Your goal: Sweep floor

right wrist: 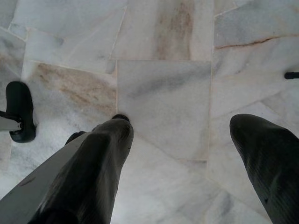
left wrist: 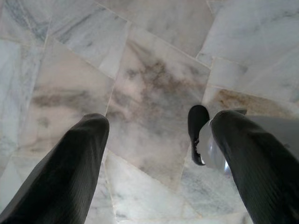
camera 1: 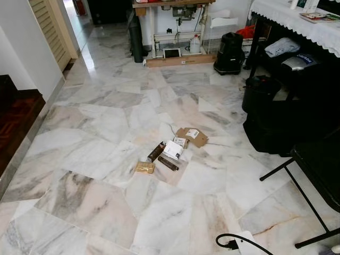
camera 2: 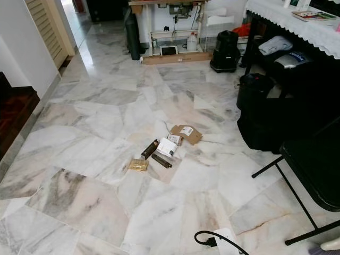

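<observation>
Mid-frame on marble floor (camera 1: 95, 207): approx 6 bits of litter (camera 1: 170, 149), incl 2 cardboard pcs. Left gripper (left wrist: 154, 140) & right gripper (right wrist: 180, 135) both spread, holding nothing.

A: What sort of place is shown?
B: A room in a lived-in home, floored in polished white-and-grey marble floor (camera 1: 106, 138) slabs.

A: Which features indicate this?
B: A treadle sewing table (camera 1: 175, 21) against the far wall; a lace-edged tablecloth (camera 1: 297, 24) on a table at right; bags stowed beneath it (camera 1: 281, 48); a louvred door (camera 1: 50, 29) at left; dark wooden flooring (camera 1: 16, 117) adjoining the marble; small cardboard boxes (camera 1: 191, 136) scattered mid-floor
</observation>
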You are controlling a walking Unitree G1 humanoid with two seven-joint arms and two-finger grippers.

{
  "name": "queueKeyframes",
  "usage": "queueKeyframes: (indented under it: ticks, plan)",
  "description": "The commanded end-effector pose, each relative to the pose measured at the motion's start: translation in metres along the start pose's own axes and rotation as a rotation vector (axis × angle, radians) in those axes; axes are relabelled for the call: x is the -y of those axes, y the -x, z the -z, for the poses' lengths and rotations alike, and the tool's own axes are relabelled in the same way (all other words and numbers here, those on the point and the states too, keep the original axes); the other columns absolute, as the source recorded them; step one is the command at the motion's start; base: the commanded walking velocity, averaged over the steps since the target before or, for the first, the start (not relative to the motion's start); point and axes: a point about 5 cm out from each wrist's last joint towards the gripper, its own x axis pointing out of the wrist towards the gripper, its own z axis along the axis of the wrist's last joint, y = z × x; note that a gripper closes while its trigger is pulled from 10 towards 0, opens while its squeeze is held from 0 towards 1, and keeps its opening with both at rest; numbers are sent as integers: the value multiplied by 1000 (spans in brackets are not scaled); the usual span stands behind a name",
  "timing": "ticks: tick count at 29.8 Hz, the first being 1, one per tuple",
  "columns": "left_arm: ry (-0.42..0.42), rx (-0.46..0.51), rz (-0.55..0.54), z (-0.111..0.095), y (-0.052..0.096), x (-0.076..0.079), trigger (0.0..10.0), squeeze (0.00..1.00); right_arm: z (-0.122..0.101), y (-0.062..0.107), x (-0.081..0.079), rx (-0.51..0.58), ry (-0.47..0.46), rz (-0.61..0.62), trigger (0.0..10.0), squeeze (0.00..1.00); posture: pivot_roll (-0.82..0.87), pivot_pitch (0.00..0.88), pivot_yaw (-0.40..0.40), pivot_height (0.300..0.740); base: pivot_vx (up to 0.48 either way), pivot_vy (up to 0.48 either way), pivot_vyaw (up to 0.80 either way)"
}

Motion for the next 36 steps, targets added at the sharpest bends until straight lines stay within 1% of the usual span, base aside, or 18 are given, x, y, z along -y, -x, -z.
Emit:
queueKeyframes:
  ticks: [1,6,9,11,12,13,14,15,16,17,21,24,27,32,34,36]
  plan:
    - [-24,-7,14,1,0,4,10000,0,-1,0,-1,13,-27,-5,10000,0,-218,0,57,740,0,0,0]
    - [-36,-24,24,4,0,9,10000,0,-1,0,-1,12,-31,2,10000,0,-224,0,58,740,0,0,0]
    - [-37,-33,28,5,0,11,10000,0,1,0,1,1,-50,21,10000,0,-236,0,69,740,0,0,0]
    - [-36,-33,31,5,0,13,10000,0,-1,0,2,15,-82,20,10000,0,-235,0,72,740,0,0,0]
    - [-36,-33,31,5,0,13,10000,0,-1,0,2,15,-82,20,10000,0,-235,0,72,740,0,0,0]
    - [-37,-33,32,5,0,14,10000,0,-1,0,2,23,-113,21,10000,0,-238,0,75,740,0,0,0]
    - [-36,-32,33,4,0,14,10000,0,0,0,1,20,-113,20,10000,0,-241,0,74,740,0,0,0]
    - [-36,-31,33,4,0,15,10000,0,0,0,1,16,-104,17,10000,0,-242,0,73,740,0,0,0]
    - [-36,-31,32,3,-1,15,10000,0,5,0,-1,-19,-35,12,10000,0,-242,0,73,740,0,0,0]
    - [-36,-31,32,2,-1,16,10000,0,9,0,-2,-45,6,12,10000,0,-246,0,69,740,0,0,0]
    - [-32,-28,29,0,-2,17,10000,0,15,0,-2,-68,22,11,10000,0,-242,0,63,740,0,0,0]
    - [-23,-23,27,-1,-3,18,10000,0,14,0,-2,-49,16,3,10000,0,-244,0,58,740,0,0,0]
    - [10,-20,20,-2,-3,20,10000,0,5,0,0,4,-19,-19,10000,0,-244,0,51,740,0,0,0]
    - [30,-17,18,-2,-3,22,10000,0,4,0,2,12,-12,-17,10000,0,-240,0,48,740,0,0,0]
    - [31,-17,19,-2,-3,24,10000,0,3,1,3,14,5,-16,10000,0,-237,0,44,740,0,0,0]
    - [41,-20,22,0,-3,27,10000,0,4,1,6,15,2,-13,10000,0,-227,0,34,740,0,0,0]
